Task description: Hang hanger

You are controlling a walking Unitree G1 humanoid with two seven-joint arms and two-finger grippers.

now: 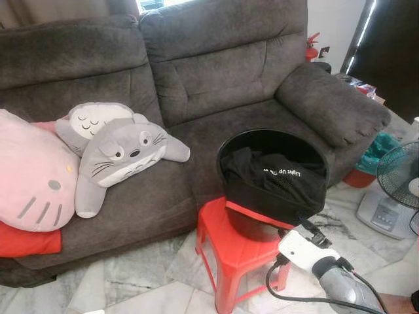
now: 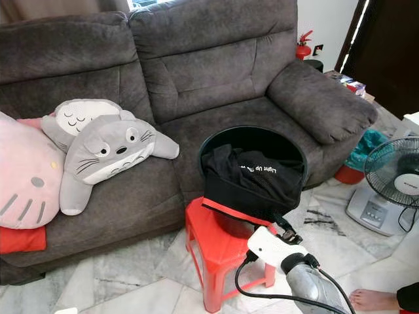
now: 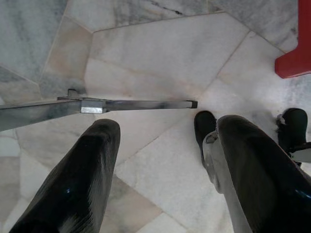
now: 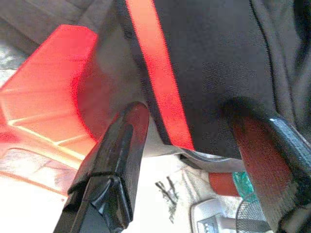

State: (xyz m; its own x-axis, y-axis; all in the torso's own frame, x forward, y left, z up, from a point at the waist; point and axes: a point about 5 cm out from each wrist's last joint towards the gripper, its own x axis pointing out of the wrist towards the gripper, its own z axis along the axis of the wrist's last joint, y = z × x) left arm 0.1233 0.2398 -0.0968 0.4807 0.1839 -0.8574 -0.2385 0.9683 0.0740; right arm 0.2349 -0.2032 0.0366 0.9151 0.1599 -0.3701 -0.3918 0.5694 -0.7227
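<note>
1 basket (image 1: 229, 152), 2 plush toys (image 1: 124, 154)

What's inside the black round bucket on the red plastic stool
A black garment with white lettering fills the black round bucket and drapes over its front rim, red trim showing. Anything beneath the cloth, hangers included, is covered. The red plastic stool carries the bucket.

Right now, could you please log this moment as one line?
right gripper: open at black garment | bucket on red stool | left gripper: open, idle
</note>
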